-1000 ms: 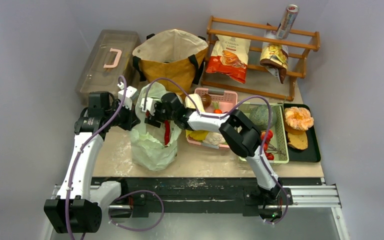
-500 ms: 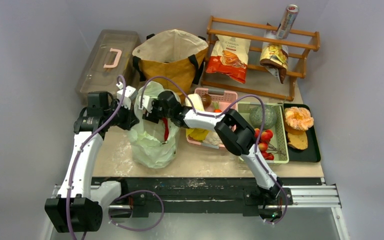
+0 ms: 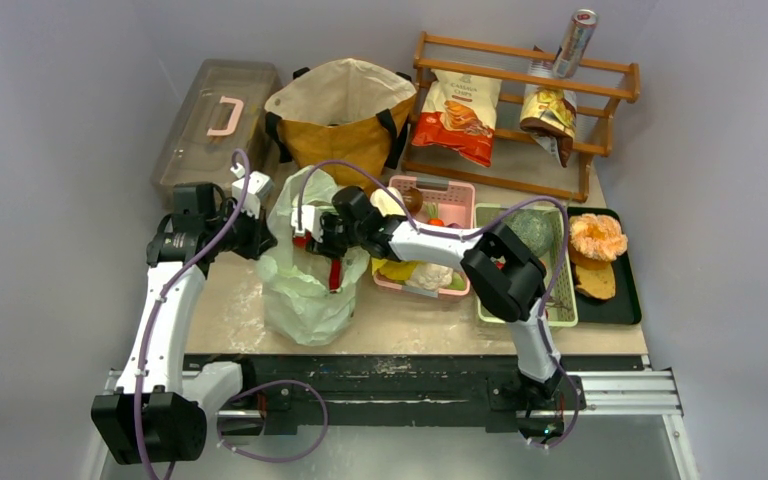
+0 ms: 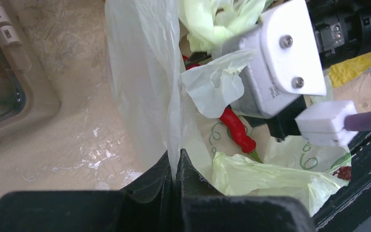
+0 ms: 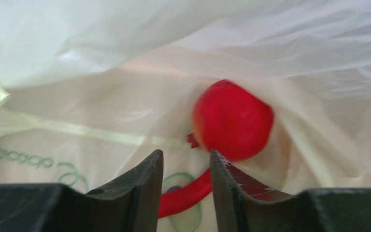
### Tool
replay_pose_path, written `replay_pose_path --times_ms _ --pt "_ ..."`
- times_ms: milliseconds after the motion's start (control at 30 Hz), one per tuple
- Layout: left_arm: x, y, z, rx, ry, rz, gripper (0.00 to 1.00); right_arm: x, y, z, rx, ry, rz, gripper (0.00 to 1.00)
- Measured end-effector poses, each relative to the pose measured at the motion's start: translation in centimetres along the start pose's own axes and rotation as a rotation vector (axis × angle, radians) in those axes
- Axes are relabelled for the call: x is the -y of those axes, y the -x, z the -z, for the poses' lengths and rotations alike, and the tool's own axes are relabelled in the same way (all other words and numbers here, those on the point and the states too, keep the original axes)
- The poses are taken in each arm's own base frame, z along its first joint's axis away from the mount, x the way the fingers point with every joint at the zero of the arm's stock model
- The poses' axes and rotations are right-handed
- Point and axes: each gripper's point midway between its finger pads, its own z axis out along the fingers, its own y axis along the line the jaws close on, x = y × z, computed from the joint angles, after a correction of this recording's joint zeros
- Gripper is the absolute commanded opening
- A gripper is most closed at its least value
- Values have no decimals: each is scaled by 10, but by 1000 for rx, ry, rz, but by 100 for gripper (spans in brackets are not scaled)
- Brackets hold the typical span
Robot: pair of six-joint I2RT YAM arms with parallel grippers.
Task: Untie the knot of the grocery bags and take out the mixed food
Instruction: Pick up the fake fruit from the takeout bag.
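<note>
1. The left gripper point(image 4: 174, 168) had its jaws pressed shut on a fold of the bag's point(image 3: 305, 300) thin film, holding the left side of the mouth up, near the box point(image 3: 210, 125).
2. The right gripper point(image 5: 186, 159) reached into that mouth from the right, and its jaws stood narrowly apart (a slim gap, nowhere near wide).
3. The chilli point(image 5: 186, 195) crossed the gap beyond the fingertips. In the right wrist view both its ends were hidden behind the fingers, and we could make out no contact with the pads.
4. A round red fruit point(image 5: 232, 121) lay inside the bag just past the chilli, too blurred for us to name.
5. From above, the bag stood on the table point(image 3: 230, 300) in front of the tote point(image 3: 345, 120). The chilli showed there only as a red streak under the right gripper, and we could not tell whether we saw it through the film or through the open mouth.
6. From the left wrist, the right gripper's white housing covered the chilli's upper end, while its green-tipped lower end was in view.
7. The tote stood upright and open, its bottom in shadow, so we could not see what lay in it.
8. The right arm crossed over the pink basket point(image 3: 450, 190) and hid much of its food.
</note>
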Motion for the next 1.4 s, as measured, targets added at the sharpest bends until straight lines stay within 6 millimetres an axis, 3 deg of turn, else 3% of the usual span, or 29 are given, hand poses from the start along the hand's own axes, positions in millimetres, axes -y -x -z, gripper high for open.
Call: replay_pose_path --times_ms 233,467,633,933,1033,1267,1400 --pt "0 0 0 3 -4 -6 0 -17 -8 11 -20 48 -32 65" --pt "0 0 0 4 -9 -9 0 -1 11 7 51 -16 -44 71" --pt "0 0 0 3 -10 -9 0 17 19 -13 80 -69 -56 77" --pt "0 0 0 2 -9 -8 0 15 -31 -47 -15 -82 -83 79" --pt "0 0 0 2 -9 -8 0 15 -42 -54 -46 -84 -90 76" --pt "0 0 0 2 -9 -8 0 20 -39 -58 -41 -100 -83 47" --pt "0 0 0 2 -9 -8 0 16 -40 -54 -37 -96 -88 43"
